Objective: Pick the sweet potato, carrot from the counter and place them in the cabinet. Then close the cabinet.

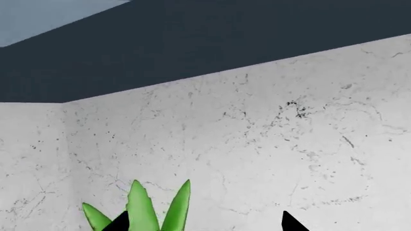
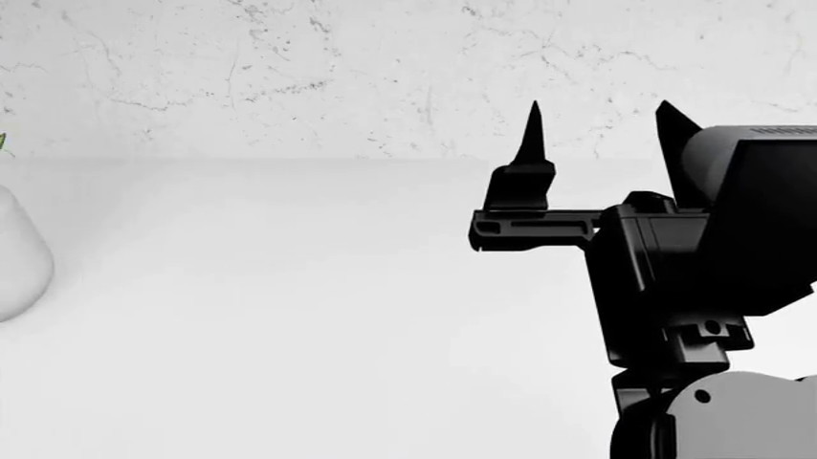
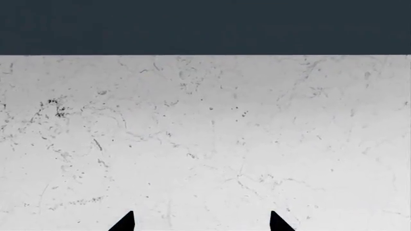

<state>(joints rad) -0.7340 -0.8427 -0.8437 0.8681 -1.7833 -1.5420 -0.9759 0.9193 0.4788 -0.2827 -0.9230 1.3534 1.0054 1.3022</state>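
The sweet potato and the carrot are out of view in all three views. The white counter (image 2: pixel 320 316) stretches bare in front of me up to a marbled wall. My right gripper (image 2: pixel 598 107) is raised over the counter's right side, fingers pointing up, open and holding nothing. In the right wrist view the right gripper (image 3: pixel 201 222) faces the marbled wall with its two black tips wide apart. My left gripper (image 1: pixel 205 224) is open too, empty, and points at the same wall beside green leaves. No cabinet door shows.
A white pot (image 2: pixel 15 258) stands at the counter's far left edge, and its green plant leaves (image 1: pixel 142 207) rise close to my left gripper's finger. A dark slate band (image 3: pixel 205 26) runs above the marbled wall (image 2: pixel 320 76).
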